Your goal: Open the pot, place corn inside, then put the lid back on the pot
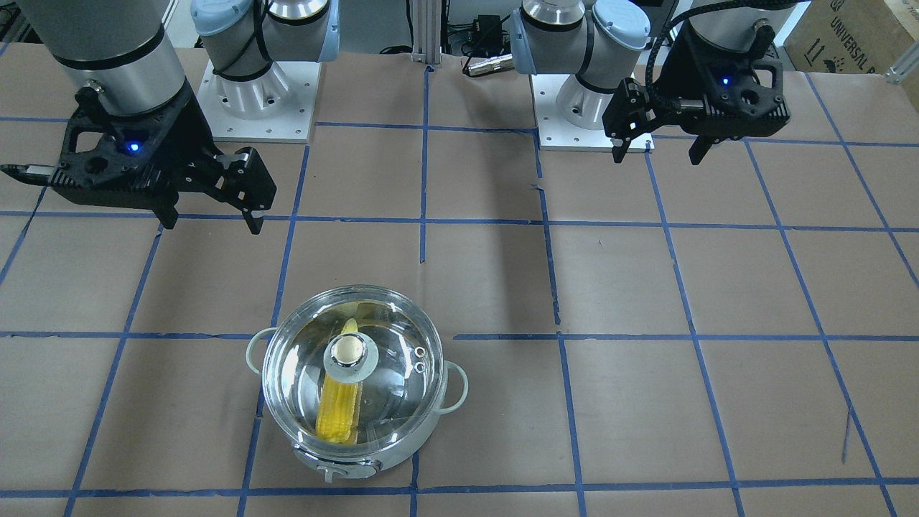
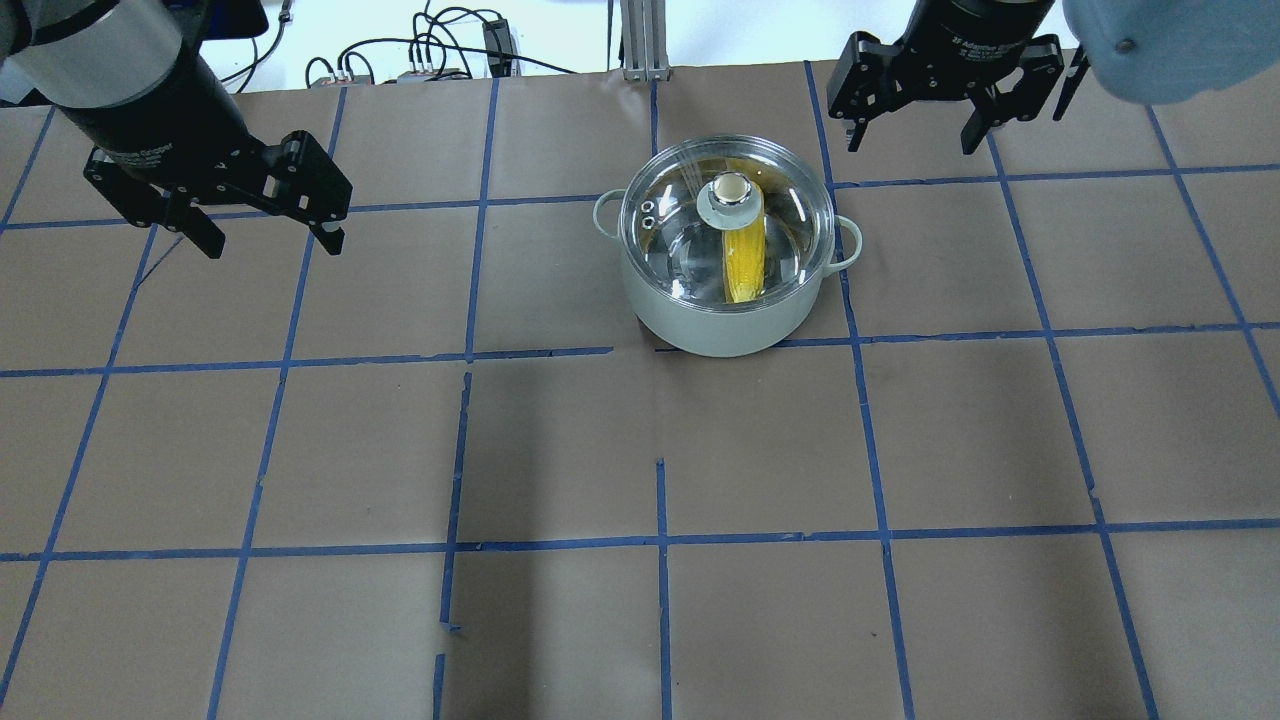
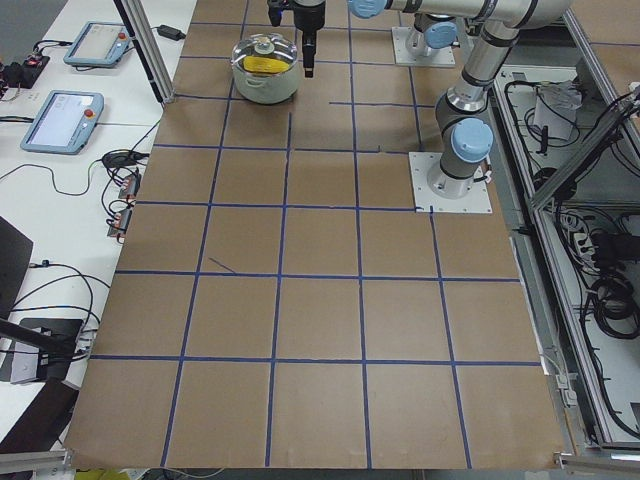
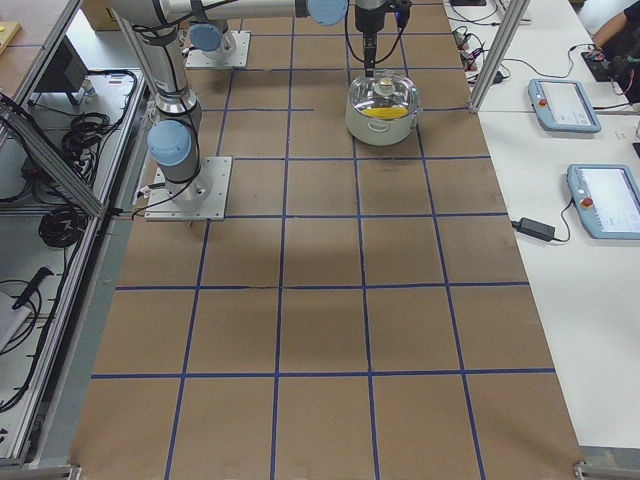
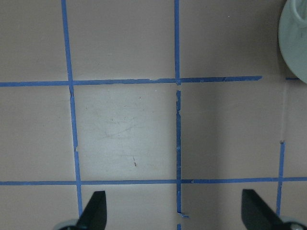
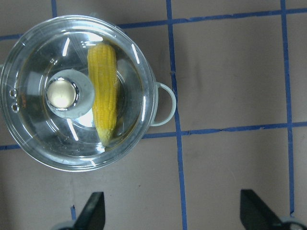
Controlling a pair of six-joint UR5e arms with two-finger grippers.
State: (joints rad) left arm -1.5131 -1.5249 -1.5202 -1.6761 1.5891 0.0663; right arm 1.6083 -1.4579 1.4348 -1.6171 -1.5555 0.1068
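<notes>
Lying inside the pot (image 2: 700,325), the corn (image 2: 745,265) shows yellow through the glass, stretched across the steel-lined floor just to 1 side of the pot's centre, its tapered end near the pot's wall. The lid (image 1: 391,337) sits closed on the pot's rim, level all round, with its beige-topped knob (image 1: 347,353) over the pot's middle and partly covering the corn from above; 2 small vent rings (image 1: 418,359) lie on the glass on the side of the knob away from the corn. The pot's pale mint body carries 2 loop handles (image 1: 454,388) on opposite sides and a control panel (image 1: 337,468) on the face turned away from the robot. The pot stands on the worktop (image 2: 560,450), brown paper crossed by blue tape lines. The right hand (image 2: 910,145) hangs in the air off the pot's side on the robot's right, clear of the lid, its 2 fingers spread wide and holding nothing. The left hand (image 2: 275,245) hangs well apart from the pot on the robot's left, fingers likewise spread and empty; its wrist camera catches only a sliver of the pot's body at the corner.
</notes>
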